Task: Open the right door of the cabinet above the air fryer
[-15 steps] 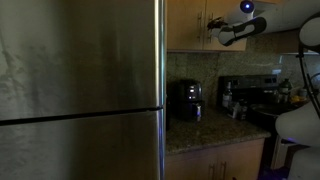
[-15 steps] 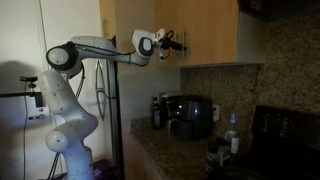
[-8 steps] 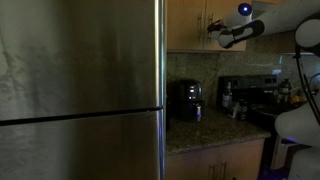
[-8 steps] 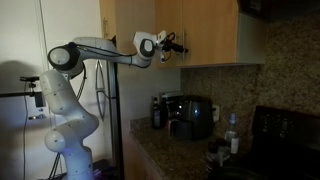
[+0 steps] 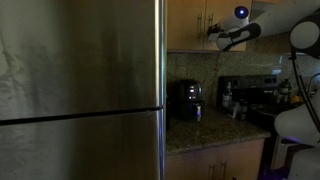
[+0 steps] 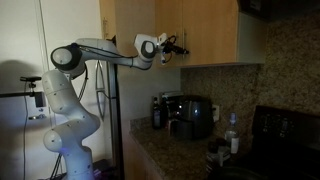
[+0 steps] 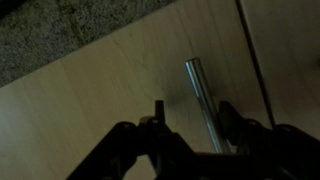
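The honey-brown cabinet (image 5: 185, 25) hangs above the black air fryer (image 5: 186, 100), and both also show in an exterior view, the cabinet (image 6: 135, 25) above the air fryer (image 6: 195, 115). The right door (image 6: 210, 30) lies flush with its twin and looks closed. My gripper (image 5: 213, 30) is at the mid-front handles in both exterior views (image 6: 180, 46). In the wrist view the gripper (image 7: 192, 115) is open, one dark finger on each side of the right door's metal bar handle (image 7: 198, 88). The door seam (image 7: 250, 50) runs beside it.
A big steel fridge (image 5: 80, 90) fills the left of an exterior view. A granite counter (image 5: 210, 130) holds bottles and a black-and-silver machine (image 5: 232, 95). A dark stove (image 6: 290, 130) stands on the right. The robot base (image 6: 89, 174) stands beside the counter.
My gripper has edged slightly down and closer to the cabinet front. The doors have not moved.
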Robot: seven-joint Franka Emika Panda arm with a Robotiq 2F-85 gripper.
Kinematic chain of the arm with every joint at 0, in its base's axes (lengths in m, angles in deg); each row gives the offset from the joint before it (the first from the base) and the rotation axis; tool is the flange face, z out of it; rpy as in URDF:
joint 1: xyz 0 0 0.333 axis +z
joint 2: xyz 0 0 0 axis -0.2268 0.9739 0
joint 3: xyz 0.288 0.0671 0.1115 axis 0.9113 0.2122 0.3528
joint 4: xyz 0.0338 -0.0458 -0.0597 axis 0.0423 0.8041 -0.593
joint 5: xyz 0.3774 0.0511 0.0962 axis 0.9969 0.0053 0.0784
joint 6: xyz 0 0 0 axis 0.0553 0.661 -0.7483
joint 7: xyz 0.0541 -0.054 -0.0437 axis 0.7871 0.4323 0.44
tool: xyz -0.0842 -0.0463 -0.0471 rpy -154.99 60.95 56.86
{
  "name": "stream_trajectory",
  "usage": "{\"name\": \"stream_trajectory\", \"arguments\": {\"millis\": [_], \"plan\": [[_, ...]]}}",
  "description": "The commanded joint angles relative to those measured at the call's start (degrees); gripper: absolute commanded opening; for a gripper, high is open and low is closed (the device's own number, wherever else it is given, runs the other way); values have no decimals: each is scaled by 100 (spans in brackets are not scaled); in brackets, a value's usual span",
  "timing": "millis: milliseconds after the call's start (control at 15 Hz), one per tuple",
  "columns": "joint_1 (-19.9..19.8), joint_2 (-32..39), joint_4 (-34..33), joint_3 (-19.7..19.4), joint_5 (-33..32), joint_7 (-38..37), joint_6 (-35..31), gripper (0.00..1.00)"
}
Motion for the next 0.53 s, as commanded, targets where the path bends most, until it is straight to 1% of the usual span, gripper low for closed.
{"name": "stream_trajectory", "arguments": {"millis": [0,133,200,267,467], "plan": [[-432,-111,15,304,-246,-188,-347,20],[-666,-178,18,457,-307,-218,-489,4],[-872,-255,26,573,-364,-266,-595,1],[-1007,-305,28,654,-386,-273,-667,0],[-1613,-693,190,904,-536,-302,-782,2]]}}
